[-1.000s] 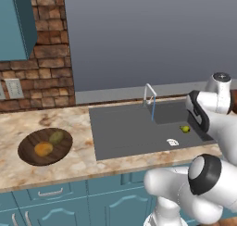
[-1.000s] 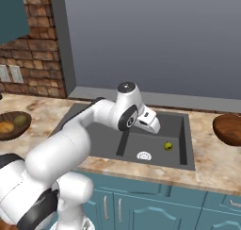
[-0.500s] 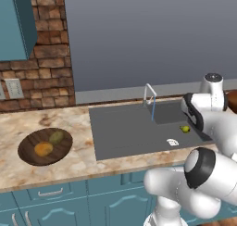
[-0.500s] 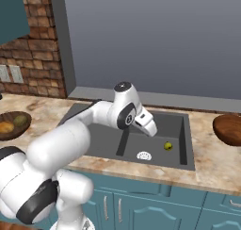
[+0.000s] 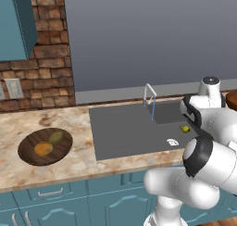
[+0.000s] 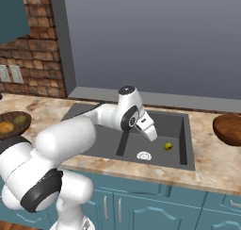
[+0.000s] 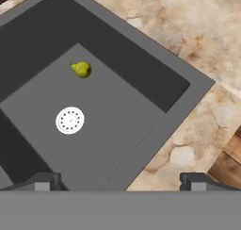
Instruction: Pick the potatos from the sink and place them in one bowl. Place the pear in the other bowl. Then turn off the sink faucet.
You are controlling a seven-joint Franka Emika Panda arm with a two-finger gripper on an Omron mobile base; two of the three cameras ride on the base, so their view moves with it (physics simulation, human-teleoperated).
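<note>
The gripper (image 7: 120, 181) hangs over the sink (image 6: 181, 130) with its two dark fingers (image 7: 43, 181) spread wide apart and nothing between them; in the hand view the tips stand at about seven and five o'clock along the bottom. Out past them lies the deep well of the basin, and on its flat floor sits the pear (image 7: 81, 69), a small yellow-green fruit at roughly eleven o'clock from the fingers, well apart from them. The round white drain (image 7: 70, 120) lies between, at about ten o'clock, near the pear but not touching it. From the right base view the pear (image 6: 168, 146) rests at about three o'clock from the drain (image 6: 143, 155), with the white hand (image 6: 147, 126) tilted down above the well. From the left base view the thin arched sink faucet (image 5: 149, 96) stands at the back rim of the sink with a blue stream running down from its spout. Farther out on the speckled counter (image 5: 78, 162), at nine o'clock from the sink, the dark wooden bowl (image 5: 28, 143) holds the two potatos, the golden-orange potato (image 5: 43, 149) and the olive-green potato (image 5: 56, 137), side by side. At three o'clock from the sink, in the right base view, the reddish-brown bowl (image 6: 228, 128) sits on the counter at the picture's edge.
</note>
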